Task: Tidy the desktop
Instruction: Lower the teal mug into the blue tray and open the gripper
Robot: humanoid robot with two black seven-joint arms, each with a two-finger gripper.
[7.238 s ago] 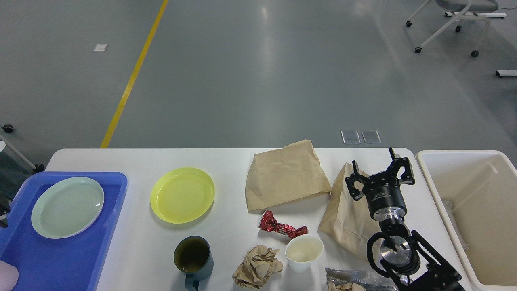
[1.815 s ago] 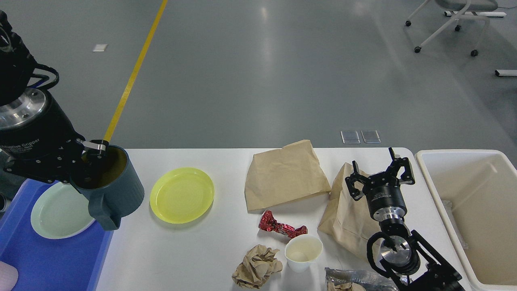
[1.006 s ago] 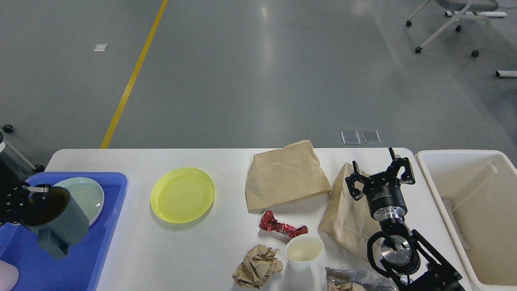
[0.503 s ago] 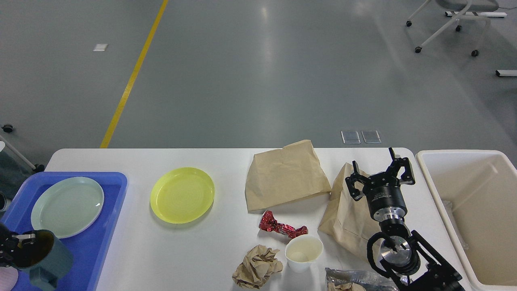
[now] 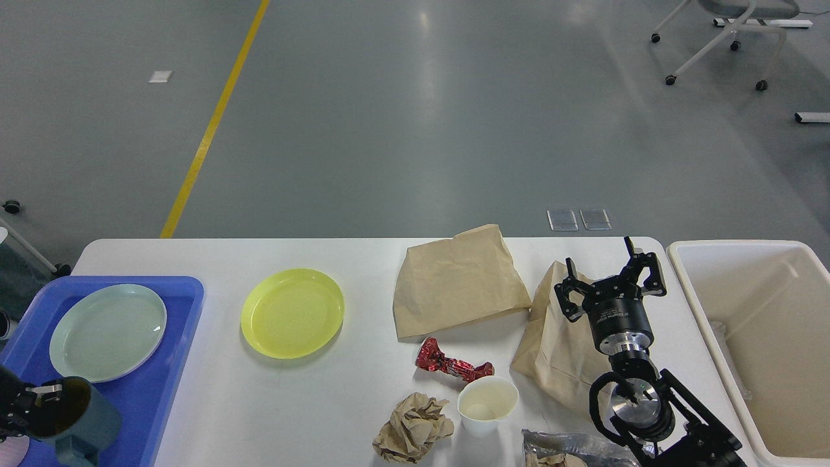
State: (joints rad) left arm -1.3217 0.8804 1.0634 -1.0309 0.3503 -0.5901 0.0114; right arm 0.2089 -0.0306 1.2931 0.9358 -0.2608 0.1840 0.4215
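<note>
White smooth rectangular desktop [image 5: 363, 415] spans most of the near field, partly cleared. Left gripper [image 5: 29, 407] at near-left edge, clamped on the rim of a dark grey-green handled mug [image 5: 74, 421], low over the blue plastic tray [image 5: 139, 395]; probably placing it beside the pale green round plate [image 5: 107, 332], dishes apparently collecting there. Right gripper [image 5: 611, 280] hovers, fingers spread, over a crumpled brown paper bag [image 5: 551, 344], near the cream rectangular bin [image 5: 746, 402] at right, likely for rubbish. Yellow plastic plate [image 5: 292, 313], white paper cup [image 5: 487, 405], red foil wrapper [image 5: 452, 366] lie unsorted.
</note>
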